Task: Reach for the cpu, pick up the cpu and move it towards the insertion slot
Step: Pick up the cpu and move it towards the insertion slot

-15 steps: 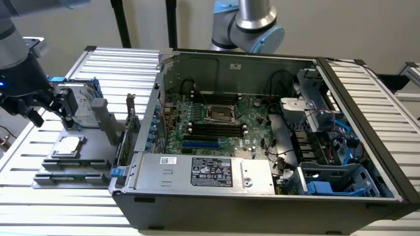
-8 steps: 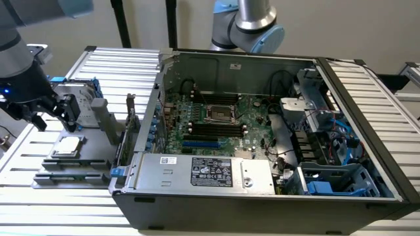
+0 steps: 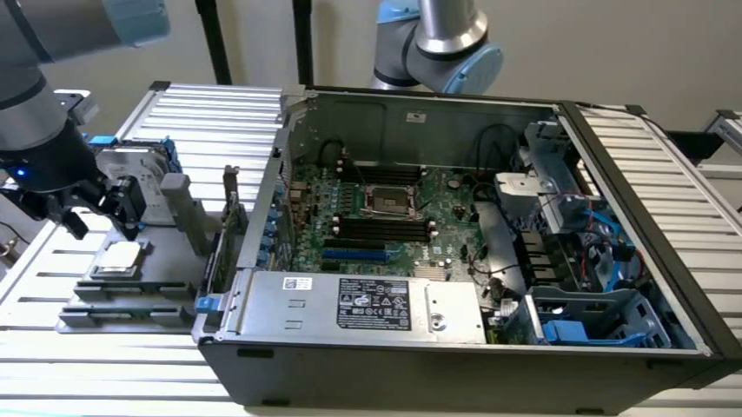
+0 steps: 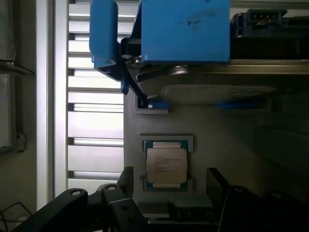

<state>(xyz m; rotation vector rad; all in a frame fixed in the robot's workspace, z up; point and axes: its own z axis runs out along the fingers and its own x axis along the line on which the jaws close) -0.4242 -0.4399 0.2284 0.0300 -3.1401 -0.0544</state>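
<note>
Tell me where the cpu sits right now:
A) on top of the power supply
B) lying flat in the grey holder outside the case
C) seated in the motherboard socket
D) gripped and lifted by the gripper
B: the cpu lies flat in the grey holder at the exterior view's left, outside the computer case, with the open gripper just above it and not gripping it.

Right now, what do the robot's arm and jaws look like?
The arm is a thick grey tube with pale blue joint caps. Its wrist end is dark, with a small blue light. The jaws are black, angular bars with round bolt holes.
</note>
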